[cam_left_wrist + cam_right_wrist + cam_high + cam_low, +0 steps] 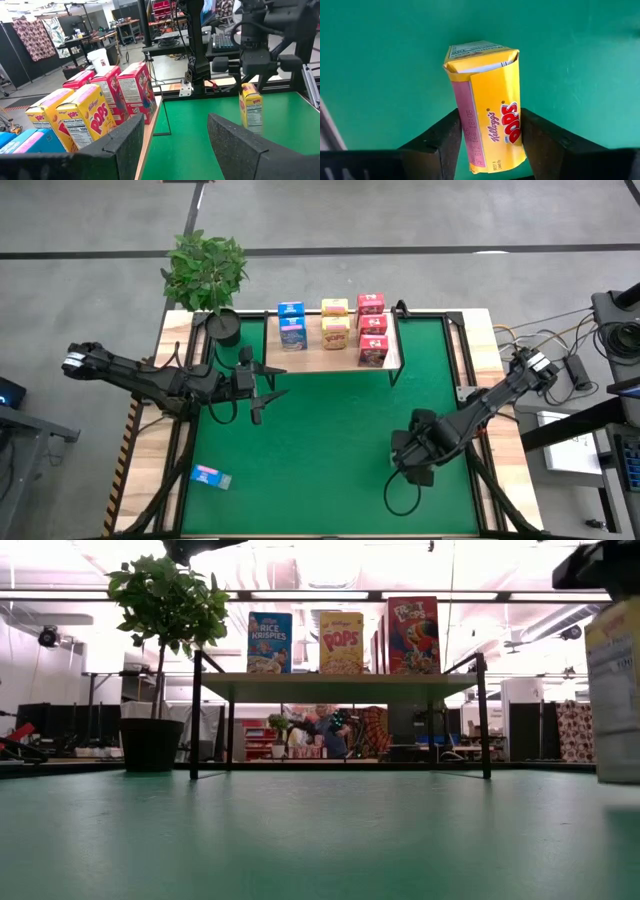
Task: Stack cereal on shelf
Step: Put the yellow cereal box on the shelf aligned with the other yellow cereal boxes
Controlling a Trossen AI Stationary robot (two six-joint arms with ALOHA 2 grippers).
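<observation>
The light-wood shelf [330, 361] stands at the table's far middle on black legs; it also shows in the low view [340, 687]. On it stand two blue boxes [292, 326], two yellow boxes [336, 322] and three red boxes [372, 330]. One blue box [211, 476] lies flat on the mat at the near left. My right gripper [415, 455] is shut on a yellow Pops box [487, 105] over the mat's near right. My left gripper [267, 395] is open and empty, near the shelf's left front corner. My right gripper pinches the yellow box by two opposite sides [465, 135] between its two fingers [437, 142], at the box's upper part. The fingers come from above and point down. The box hangs upright below them [251, 107], clear of the green mat.
A potted plant [208, 275] stands at the table's far left corner, beside the shelf. The green mat [330, 450] between the two arms is open. Pale wooden edges and black frame rails run along the table's left and right sides.
</observation>
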